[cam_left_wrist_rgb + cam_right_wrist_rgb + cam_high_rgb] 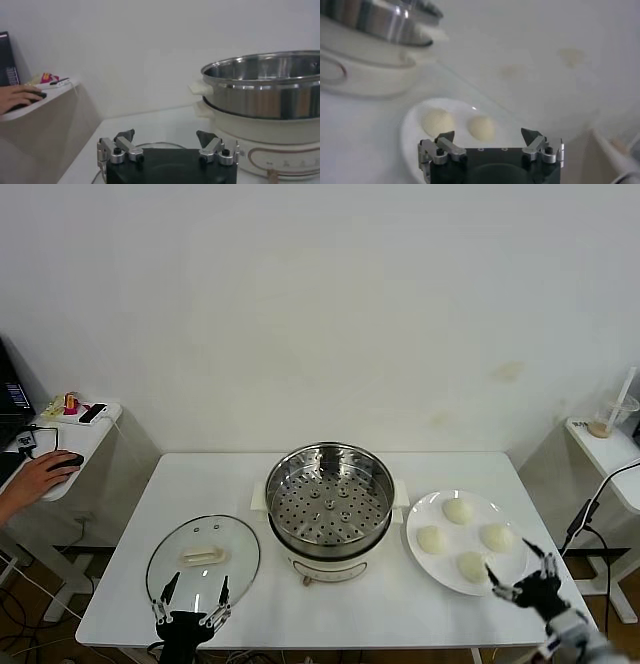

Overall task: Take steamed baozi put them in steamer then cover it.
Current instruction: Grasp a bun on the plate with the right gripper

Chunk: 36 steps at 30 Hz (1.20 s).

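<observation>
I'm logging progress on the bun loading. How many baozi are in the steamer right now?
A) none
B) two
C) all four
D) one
A: the steamer shows only its bare perforated floor, while all four baozi still sit on the plate beside it.

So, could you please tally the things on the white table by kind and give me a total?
Baozi: 4, all on the plate
Plate: 1
Steamer: 1, empty
Cover: 1, lying flat on the table
Total: 7
</observation>
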Tool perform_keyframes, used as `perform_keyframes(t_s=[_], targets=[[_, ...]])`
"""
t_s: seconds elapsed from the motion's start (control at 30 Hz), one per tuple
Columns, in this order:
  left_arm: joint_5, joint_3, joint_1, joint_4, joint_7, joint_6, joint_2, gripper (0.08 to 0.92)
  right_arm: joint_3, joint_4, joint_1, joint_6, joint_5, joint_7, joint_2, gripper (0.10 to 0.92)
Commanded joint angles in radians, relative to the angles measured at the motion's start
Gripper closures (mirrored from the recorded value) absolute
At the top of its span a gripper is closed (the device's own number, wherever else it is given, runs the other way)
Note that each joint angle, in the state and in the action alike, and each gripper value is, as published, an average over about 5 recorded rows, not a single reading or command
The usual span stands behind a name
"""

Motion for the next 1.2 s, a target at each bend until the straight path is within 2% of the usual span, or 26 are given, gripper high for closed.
perform_keyframes(t_s=[0.03,0.27,0.4,0.53,0.73,1.2], targets=[[0.054,-0.008,-0.002,-0.007,0.019,0.021,-0.006,0.177,-0.17,-0.277,0.476,-0.031,-0.222,-0.41,-0.442,0.203],[0.061,-0.022,-0.008,-0.01,0.025,0.02,-0.008,0.177,-0.683,-0.502,1.004,0.004,-0.201,-0.612,-0.519,0.203],[0.062,-0.029,-0.011,-0.013,0.025,0.02,-0.012,0.177,-1.004,-0.641,1.284,0.033,-0.168,-0.691,-0.474,0.203],[0.064,-0.038,-0.015,-0.016,0.027,0.021,-0.016,0.177,-1.195,-0.756,1.446,0.056,-0.151,-0.777,-0.391,0.203],[0.066,-0.05,-0.023,-0.021,0.03,0.022,-0.019,0.177,-1.324,-0.894,1.534,0.075,-0.162,-0.828,-0.262,0.203],[0.068,-0.067,-0.015,-0.04,0.035,0.022,-0.025,0.177,-1.312,-0.991,1.483,0.055,-0.237,-0.762,-0.107,0.203]])
